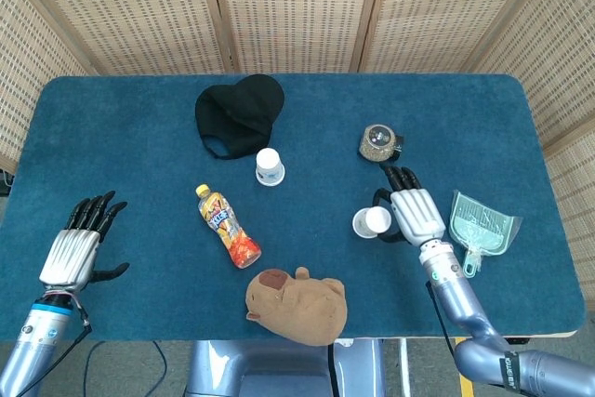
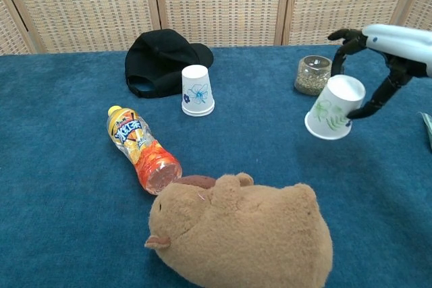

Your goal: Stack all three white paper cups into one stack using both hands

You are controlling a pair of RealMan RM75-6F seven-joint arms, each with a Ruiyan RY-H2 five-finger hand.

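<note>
The right hand (image 2: 378,52) is pinching a white paper cup (image 2: 334,107) above the counter (image 1: 139,137), the cup hanging tilted beneath its dark fingers (image 2: 378,102). A second cup (image 2: 198,90) is standing upside down well apart, just beside the black cap (image 2: 158,62). The left hand (image 1: 79,241) is hovering spread and holding nothing near the counter's left edge.

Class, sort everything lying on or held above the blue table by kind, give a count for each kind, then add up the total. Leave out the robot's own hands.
White paper cups: 2, one upside down by the cap, one held by the right robot hand
Black cap: 1
Drink bottle: 1
Plush toy: 1
Glass jar: 1
Green dustpan: 1
Total: 7
</note>
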